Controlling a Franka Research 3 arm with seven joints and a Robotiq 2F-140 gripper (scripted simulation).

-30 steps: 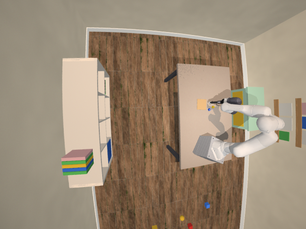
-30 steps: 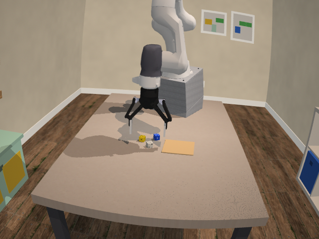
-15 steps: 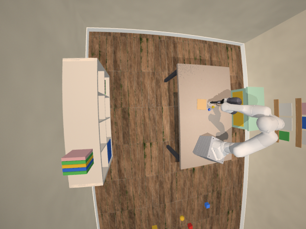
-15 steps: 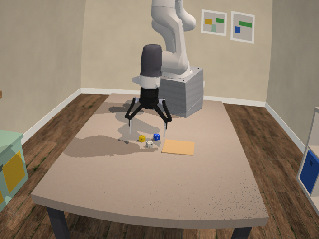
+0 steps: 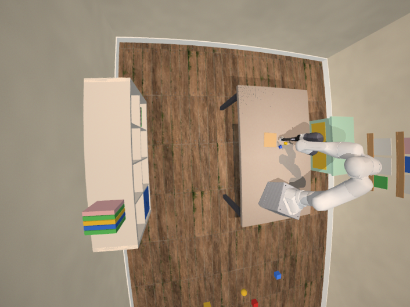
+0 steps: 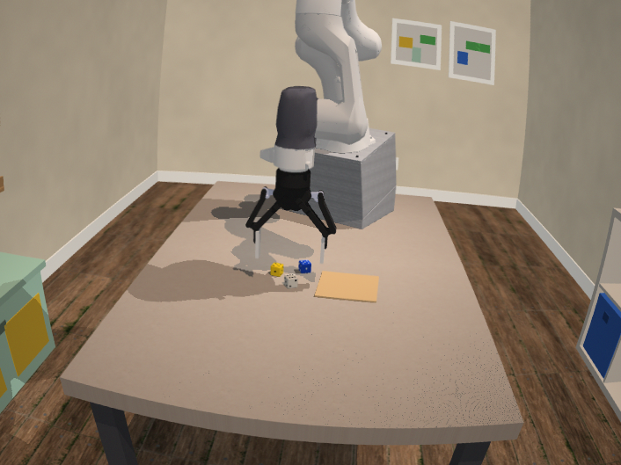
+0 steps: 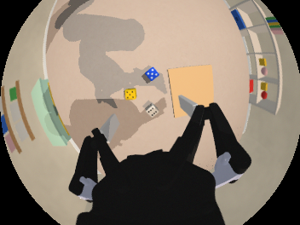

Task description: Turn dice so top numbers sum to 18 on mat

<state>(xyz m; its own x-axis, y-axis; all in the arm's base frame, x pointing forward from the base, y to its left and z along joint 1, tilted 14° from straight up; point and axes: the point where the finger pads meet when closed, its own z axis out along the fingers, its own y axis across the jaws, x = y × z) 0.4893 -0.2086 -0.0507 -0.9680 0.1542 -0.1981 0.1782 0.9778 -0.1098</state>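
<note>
The pincer (image 5: 281, 139) (image 6: 289, 260) (image 7: 147, 110) hangs spread above the bench (image 5: 273, 115) (image 6: 290, 351) (image 7: 170, 40), nothing between its tips. The yellow die (image 5: 286, 143) (image 6: 276, 269) (image 7: 130, 94), blue die (image 5: 280, 147) (image 6: 304, 266) (image 7: 152, 74) and white die (image 6: 290, 280) (image 7: 152, 110) sit apart on the bench, beside the orange mat (image 5: 269, 140) (image 6: 347, 286) (image 7: 192, 87).

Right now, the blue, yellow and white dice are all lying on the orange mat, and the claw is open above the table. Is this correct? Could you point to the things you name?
Not quite: the wrist view shows the blue (image 6: 304, 266) (image 7: 152, 74), yellow (image 6: 276, 269) (image 7: 130, 94) and white dice (image 6: 290, 280) (image 7: 152, 110) beside the mat (image 5: 270, 140) (image 6: 347, 286) (image 7: 191, 84).

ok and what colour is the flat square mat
Light orange mat, clearest in the wrist view.
</note>
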